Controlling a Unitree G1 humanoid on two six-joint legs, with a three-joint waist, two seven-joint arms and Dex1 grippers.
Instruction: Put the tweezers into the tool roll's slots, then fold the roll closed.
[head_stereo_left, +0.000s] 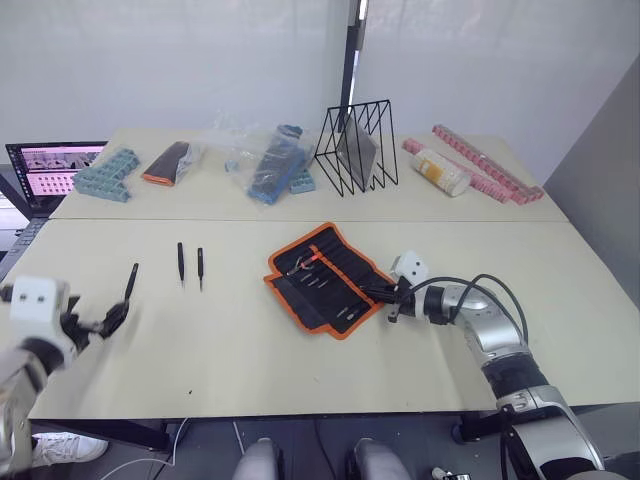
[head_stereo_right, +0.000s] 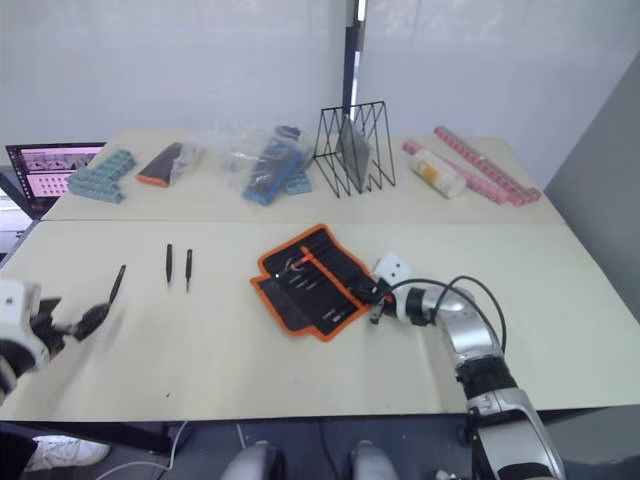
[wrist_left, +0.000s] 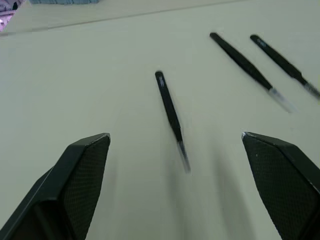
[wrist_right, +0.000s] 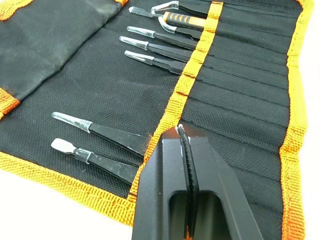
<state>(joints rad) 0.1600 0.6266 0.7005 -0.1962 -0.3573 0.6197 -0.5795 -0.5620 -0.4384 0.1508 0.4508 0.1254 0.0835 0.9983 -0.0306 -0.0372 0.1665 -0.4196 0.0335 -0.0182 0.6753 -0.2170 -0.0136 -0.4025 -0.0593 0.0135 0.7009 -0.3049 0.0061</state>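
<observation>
The tool roll (head_stereo_left: 325, 275) lies open mid-table, black with orange edging. Several tools (wrist_right: 150, 47) sit in its slots (wrist_right: 235, 100), and two more (wrist_right: 100, 131) are tucked in near its lower edge. My right gripper (head_stereo_left: 368, 293) is shut, its fingertips (wrist_right: 182, 137) over the roll's orange band at the right side, with nothing visible between them. Three black tweezers (head_stereo_left: 131, 281) (head_stereo_left: 181, 262) (head_stereo_left: 200, 268) lie loose on the table to the left. My left gripper (wrist_left: 175, 136) is open just short of the nearest tweezers (wrist_left: 170, 107), which point between its fingers (wrist_left: 90, 160).
A black wire rack (head_stereo_left: 357, 147) stands behind the roll. Along the back are plastic bags of blue items (head_stereo_left: 275, 160), a small black-and-orange pouch (head_stereo_left: 168, 162), teal boxes (head_stereo_left: 105, 173), pink strips (head_stereo_left: 487, 165) and a laptop (head_stereo_left: 50, 165) at far left.
</observation>
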